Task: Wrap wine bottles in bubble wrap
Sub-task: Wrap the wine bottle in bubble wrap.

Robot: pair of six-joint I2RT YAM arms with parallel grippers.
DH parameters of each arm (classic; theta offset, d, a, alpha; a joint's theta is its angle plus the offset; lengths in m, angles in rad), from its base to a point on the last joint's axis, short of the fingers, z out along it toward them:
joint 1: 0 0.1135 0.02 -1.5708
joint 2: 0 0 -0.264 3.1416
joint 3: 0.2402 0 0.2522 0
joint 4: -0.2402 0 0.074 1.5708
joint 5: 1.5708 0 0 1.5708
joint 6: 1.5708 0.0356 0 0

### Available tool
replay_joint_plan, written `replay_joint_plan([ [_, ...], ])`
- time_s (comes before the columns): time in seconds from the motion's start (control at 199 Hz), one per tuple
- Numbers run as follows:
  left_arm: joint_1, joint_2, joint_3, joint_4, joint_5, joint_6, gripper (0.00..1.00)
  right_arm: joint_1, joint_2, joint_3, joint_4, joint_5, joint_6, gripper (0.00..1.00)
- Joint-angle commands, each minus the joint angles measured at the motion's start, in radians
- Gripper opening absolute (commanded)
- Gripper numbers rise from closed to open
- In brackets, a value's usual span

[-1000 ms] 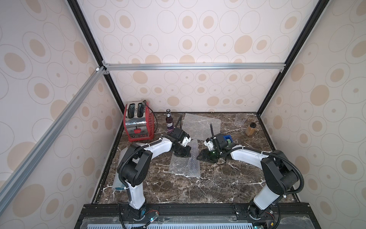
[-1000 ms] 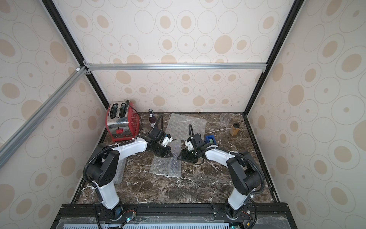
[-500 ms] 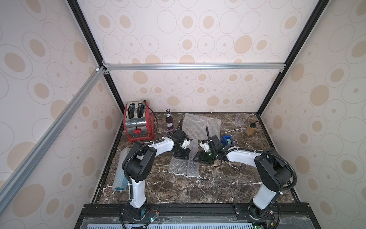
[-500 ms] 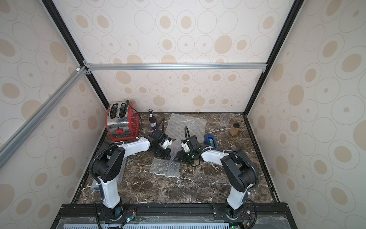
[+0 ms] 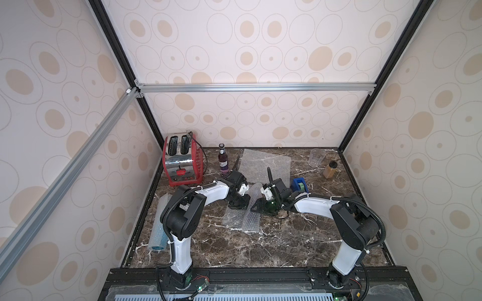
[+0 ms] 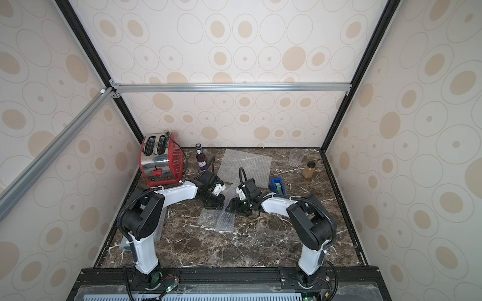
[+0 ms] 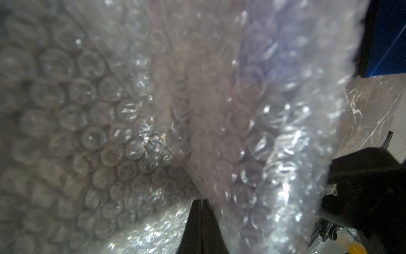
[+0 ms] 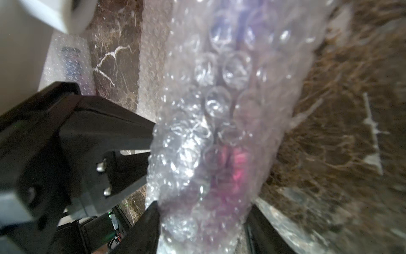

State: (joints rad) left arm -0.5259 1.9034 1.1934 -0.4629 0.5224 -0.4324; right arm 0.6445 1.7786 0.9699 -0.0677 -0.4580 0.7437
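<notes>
Moved: right gripper point(image 5: 258, 207) has slid leftward in the frame, away from the blue tape dispenser point(image 5: 299, 185), and now sits just beside the left gripper point(image 5: 241, 206) at centre; the bubble wrap sheet point(image 5: 242, 220) has bunched up between them.
Left gripper fingers point(image 7: 193, 231): pressed together, pinching a fold of the bubble wrap sheet.
Right gripper fingers point(image 8: 140, 233): partly spread, clamped on either side of the wrapped bottle point(image 8: 228, 158), whose purple-pink content glows through the bubbles.
Contact: left gripper's black body touches the side of the roll in the right wrist view.
Purple wine bottle point(image 5: 223, 161): upright at upper centre-left in both top views, beside the red toaster point(image 5: 181, 161).
Spare bubble wrap sheet point(image 5: 266, 164): flat, behind both grippers.
Finished roll point(image 5: 159, 229): bluish bottle in wrap, lower left, near the wall.
</notes>
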Motion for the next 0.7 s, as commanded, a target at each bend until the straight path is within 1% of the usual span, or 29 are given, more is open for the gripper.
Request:
replay_joint_plan([
  [0.0, 0.000, -0.070, 0.011, -0.021, -0.002, -0.011, 0.14, 0.016, 0.044, -0.010, -0.111, 0.119, 0.022, 0.59],
  [0.04, 0.004, -0.094, 0.006, -0.037, -0.032, -0.004, 0.21, 0.016, 0.036, -0.016, -0.117, 0.146, 0.028, 0.58],
  [0.11, 0.007, -0.136, -0.002, -0.060, -0.093, 0.033, 0.25, 0.016, 0.032, -0.013, -0.139, 0.184, 0.032, 0.58],
  [0.171, 0.011, -0.173, -0.004, -0.083, -0.122, 0.068, 0.32, 0.016, 0.037, -0.001, -0.163, 0.192, 0.036, 0.58],
  [0.231, 0.029, -0.214, -0.028, -0.074, -0.097, 0.068, 0.38, 0.016, 0.040, 0.009, -0.170, 0.199, 0.045, 0.58],
  [0.341, 0.038, -0.259, -0.111, 0.015, 0.000, 0.043, 0.44, 0.016, 0.037, 0.002, -0.135, 0.193, 0.066, 0.58],
  [0.452, 0.038, -0.266, -0.159, 0.068, 0.059, 0.014, 0.45, 0.017, 0.041, 0.022, -0.166, 0.204, 0.071, 0.58],
  [0.522, 0.037, -0.265, -0.189, 0.107, 0.059, -0.007, 0.46, 0.018, 0.031, 0.003, -0.133, 0.202, 0.088, 0.58],
  [0.628, 0.037, -0.244, -0.216, 0.150, 0.085, -0.015, 0.45, 0.018, 0.030, -0.005, -0.119, 0.201, 0.104, 0.58],
  [0.698, 0.038, -0.232, -0.223, 0.163, 0.087, -0.025, 0.41, 0.022, 0.030, -0.006, -0.114, 0.196, 0.109, 0.58],
])
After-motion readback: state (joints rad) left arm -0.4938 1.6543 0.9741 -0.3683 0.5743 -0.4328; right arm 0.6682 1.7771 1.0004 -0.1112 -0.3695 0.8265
